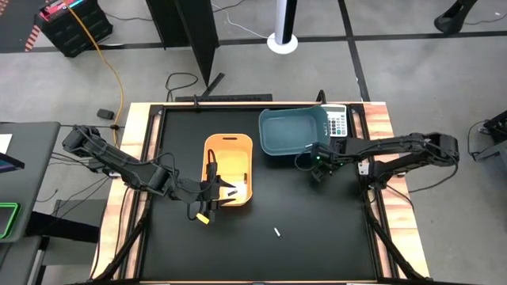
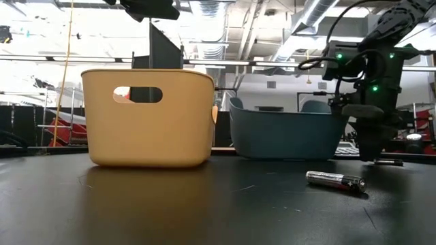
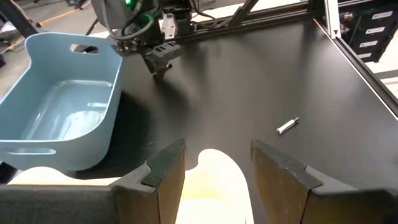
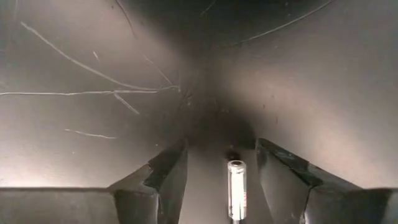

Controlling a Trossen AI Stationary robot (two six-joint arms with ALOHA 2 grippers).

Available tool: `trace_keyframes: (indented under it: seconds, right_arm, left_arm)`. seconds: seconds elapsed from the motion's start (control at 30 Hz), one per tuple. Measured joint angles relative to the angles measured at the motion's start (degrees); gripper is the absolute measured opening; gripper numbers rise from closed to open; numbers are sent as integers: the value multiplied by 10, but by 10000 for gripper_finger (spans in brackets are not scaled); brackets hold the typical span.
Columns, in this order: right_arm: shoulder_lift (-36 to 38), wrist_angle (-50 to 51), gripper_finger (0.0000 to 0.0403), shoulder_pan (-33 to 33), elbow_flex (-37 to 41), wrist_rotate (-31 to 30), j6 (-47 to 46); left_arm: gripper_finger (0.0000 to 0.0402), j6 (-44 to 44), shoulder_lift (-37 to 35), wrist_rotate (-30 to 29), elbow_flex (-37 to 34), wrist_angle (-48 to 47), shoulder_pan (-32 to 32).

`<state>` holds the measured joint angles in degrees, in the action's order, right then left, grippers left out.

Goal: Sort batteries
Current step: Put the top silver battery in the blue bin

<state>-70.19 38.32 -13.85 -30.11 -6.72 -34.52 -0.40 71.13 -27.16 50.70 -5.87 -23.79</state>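
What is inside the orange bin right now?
In the high view the orange bin holds at least one pale battery near its front end. The left gripper, open, hangs over that end and covers part of the floor, so more may be hidden.

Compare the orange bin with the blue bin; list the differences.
The orange bin is tall and narrow; the blue bin is lower and wider. The orange bin holds batteries; the blue bin looks empty. The left gripper hovers over the orange bin, none over blue. Both are plastic, with handle cutouts.

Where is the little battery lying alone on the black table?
In the high view the battery lies alone on the table, near its front edge, right of the orange bin and apart from both arms.
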Motion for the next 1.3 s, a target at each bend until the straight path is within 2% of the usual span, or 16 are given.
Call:
trace_keyframes:
  seconds: [0.4, 0.57, 0.77, 1.03, 1.3]
  right_arm:
    - [9, -5, 205, 35, -2, -28, -25]
    - [32, 6, 205, 53, -26, -53, -30]
    - [50, 55, 205, 62, -50, -59, -50]
    - [51, 203, 205, 86, -51, -89, -155]
    - [23, 186, 205, 59, -26, -120, -153]
  left_arm:
    - [173, 0, 0, 0, 0, -1, 0]
    - [173, 0, 0, 0, 0, -4, 0]
    - [173, 0, 0, 0, 0, -3, 0]
    - [173, 1, 0, 0, 0, -3, 0]
    - [173, 1, 0, 0, 0, -2, 0]
